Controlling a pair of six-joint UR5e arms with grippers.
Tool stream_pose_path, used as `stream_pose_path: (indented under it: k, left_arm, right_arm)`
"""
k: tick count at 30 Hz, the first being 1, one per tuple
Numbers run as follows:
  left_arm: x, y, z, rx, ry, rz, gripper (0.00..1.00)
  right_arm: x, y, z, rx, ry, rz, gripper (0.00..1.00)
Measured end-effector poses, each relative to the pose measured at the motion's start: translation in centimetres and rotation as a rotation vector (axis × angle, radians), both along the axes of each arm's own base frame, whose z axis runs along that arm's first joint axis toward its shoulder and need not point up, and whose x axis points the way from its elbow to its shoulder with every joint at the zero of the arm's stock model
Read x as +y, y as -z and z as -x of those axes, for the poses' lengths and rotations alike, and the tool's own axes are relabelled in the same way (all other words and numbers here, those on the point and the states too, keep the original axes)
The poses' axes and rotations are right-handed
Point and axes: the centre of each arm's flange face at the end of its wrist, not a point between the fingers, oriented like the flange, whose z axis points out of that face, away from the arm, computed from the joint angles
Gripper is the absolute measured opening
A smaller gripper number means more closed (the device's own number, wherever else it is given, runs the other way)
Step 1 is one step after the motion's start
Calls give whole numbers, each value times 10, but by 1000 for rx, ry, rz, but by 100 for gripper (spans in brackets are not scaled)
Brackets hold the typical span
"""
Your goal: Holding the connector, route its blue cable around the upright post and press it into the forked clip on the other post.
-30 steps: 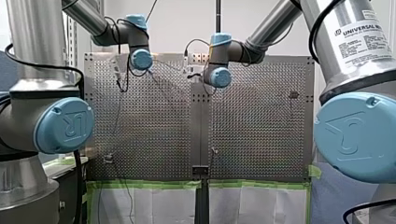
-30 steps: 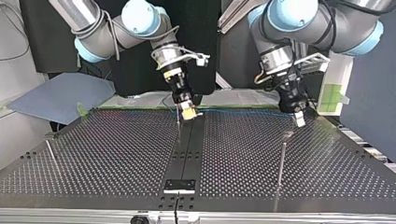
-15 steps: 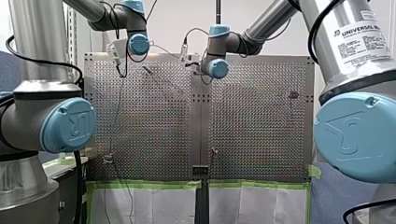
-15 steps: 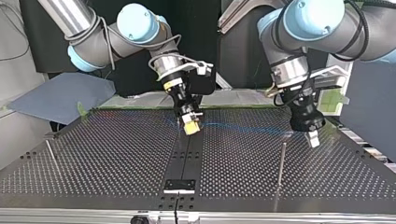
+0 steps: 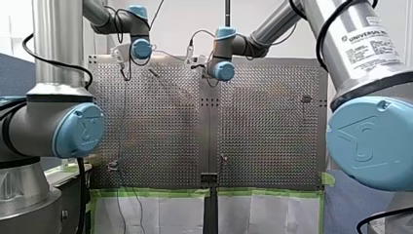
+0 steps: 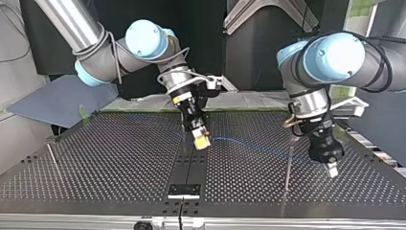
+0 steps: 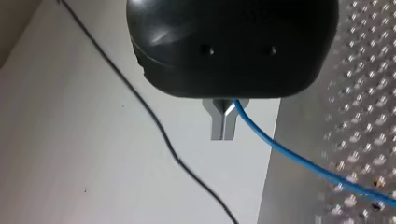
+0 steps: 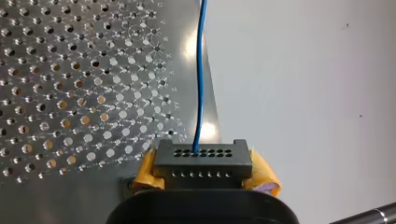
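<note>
Top view, everything placed from the upright post (image 6: 288,165) on the perforated table (image 6: 95,158). Well left of that post, over the black centre strip (image 6: 191,165): my right gripper (image 6: 202,142), tilted down toward the camera, yellow pads closed tight on the connector (image 8: 201,161). Just right of the post: my left gripper (image 6: 332,170), black, pointing down at the table. Between the two, the blue cable (image 6: 249,146), slung low over the holes from the connector, reaching the post near its upper end and going on toward my left gripper; in front of the post, behind it or touching it, cannot tell. Far to the post's left, a second thin post (image 6: 52,158), too slight to make out its top.

Right wrist view: connector a black block with a row of small holes, squeezed between orange-yellow pads, cable leaving one hole and running straight ahead of the gripper.

Left wrist view: two metal fingers (image 7: 217,126) pressed together with no gap, only a small notch at their root, cable pinched there and trailing off sideways over the perforated table. Loose black wire (image 7: 154,121) across the pale surface beyond.

Front view: both wrists in sight, fingers hidden behind them.
</note>
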Motion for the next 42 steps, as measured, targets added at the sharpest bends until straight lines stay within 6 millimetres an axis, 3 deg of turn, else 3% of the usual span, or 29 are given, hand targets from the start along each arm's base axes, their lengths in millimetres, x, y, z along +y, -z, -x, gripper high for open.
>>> stream_pose_path:
  k: [9, 17, 33, 42]
  left_arm:
    - [32, 26, -37, 35, 7, -3, 0]
    - [46, 57, -70, 69, 28, -1, 0]
    - [60, 68, -84, 73, 74, 3, 0]
    - [58, 85, -98, 101, 110, 2, 0]
  right_arm:
    - [-12, 8, -14, 11, -3, -11, 0]
    - [-18, 19, -19, 17, -1, -18, 0]
    - [-27, 30, -25, 25, 1, -24, 0]
    - [-34, 32, -23, 22, 10, -23, 0]
